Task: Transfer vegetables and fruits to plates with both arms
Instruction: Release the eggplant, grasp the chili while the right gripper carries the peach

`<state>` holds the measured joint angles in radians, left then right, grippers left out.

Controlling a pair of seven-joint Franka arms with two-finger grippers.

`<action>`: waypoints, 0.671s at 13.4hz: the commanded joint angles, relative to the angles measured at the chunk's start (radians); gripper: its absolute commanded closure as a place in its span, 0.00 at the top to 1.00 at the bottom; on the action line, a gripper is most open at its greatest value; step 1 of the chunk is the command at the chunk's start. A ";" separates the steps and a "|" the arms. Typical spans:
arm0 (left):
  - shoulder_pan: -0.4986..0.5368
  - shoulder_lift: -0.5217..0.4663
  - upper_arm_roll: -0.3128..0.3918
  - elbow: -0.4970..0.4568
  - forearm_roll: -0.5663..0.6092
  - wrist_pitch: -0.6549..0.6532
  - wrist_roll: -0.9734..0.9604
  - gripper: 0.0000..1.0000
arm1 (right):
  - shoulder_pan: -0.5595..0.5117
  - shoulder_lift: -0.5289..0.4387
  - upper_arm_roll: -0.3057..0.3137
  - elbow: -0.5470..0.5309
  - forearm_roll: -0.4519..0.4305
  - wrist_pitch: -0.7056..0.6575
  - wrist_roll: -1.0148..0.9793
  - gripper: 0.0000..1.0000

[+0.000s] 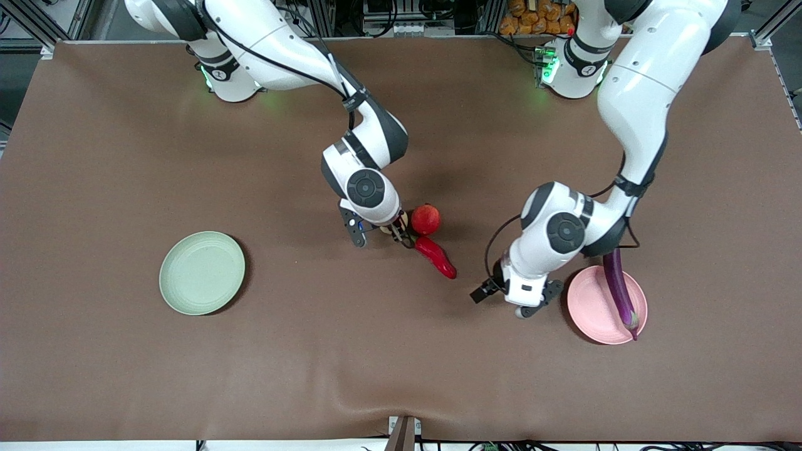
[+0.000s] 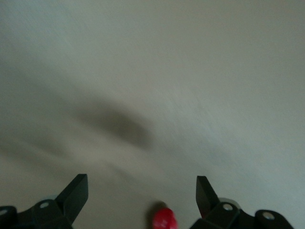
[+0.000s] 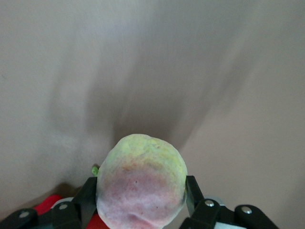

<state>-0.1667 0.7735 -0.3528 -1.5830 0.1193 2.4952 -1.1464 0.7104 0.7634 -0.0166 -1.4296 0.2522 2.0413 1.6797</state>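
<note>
Right gripper (image 3: 140,202) is low over the middle of the brown cloth-covered table (image 1: 94,156), fingers (image 3: 86,193) clamped on the round pale yellow-green fruit with a pink blush (image 3: 141,183); in the front view that fruit (image 1: 401,220) barely peeks out from under the right arm's wrist. Round red pomegranate-like fruit (image 1: 425,219) sits on the table just beside the gripper, toward the left arm's end. Shiny red chili pepper with a green stem (image 1: 437,256) lies on the table touching or nearly touching the pomegranate-like fruit, nearer the front camera, stem end up by the right gripper.

Left gripper (image 2: 141,200) hovers over bare table between the chili and the round shallow pale pink plate (image 1: 586,307), fingers (image 2: 75,193) spread apart, nothing between them; a red tip, probably the chili (image 2: 165,219), shows at the edge of the left wrist view. Long slim glossy purple eggplant (image 1: 620,291) lies across the pink plate, one end overhanging the rim nearest the front camera, the other end running under the left arm.

Round shallow pale green plate (image 1: 202,272) sits toward the right arm's end of the table, well apart from everything, nothing on it.
</note>
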 commanded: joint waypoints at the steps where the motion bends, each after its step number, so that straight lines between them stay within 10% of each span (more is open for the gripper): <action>1: -0.082 0.027 0.018 0.005 -0.012 0.059 -0.117 0.99 | -0.118 -0.062 0.009 0.067 -0.014 -0.226 -0.185 0.00; 6: -0.157 0.033 0.038 -0.009 0.003 0.062 -0.185 0.90 | -0.360 -0.182 0.004 0.043 -0.146 -0.424 -0.697 0.00; 9: -0.192 0.053 0.044 -0.008 0.002 0.065 -0.187 0.66 | -0.514 -0.185 0.004 0.000 -0.183 -0.412 -1.031 0.00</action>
<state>-0.3317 0.8160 -0.3227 -1.5914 0.1194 2.5461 -1.3167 0.2780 0.5974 -0.0345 -1.3772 0.1042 1.6157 0.8298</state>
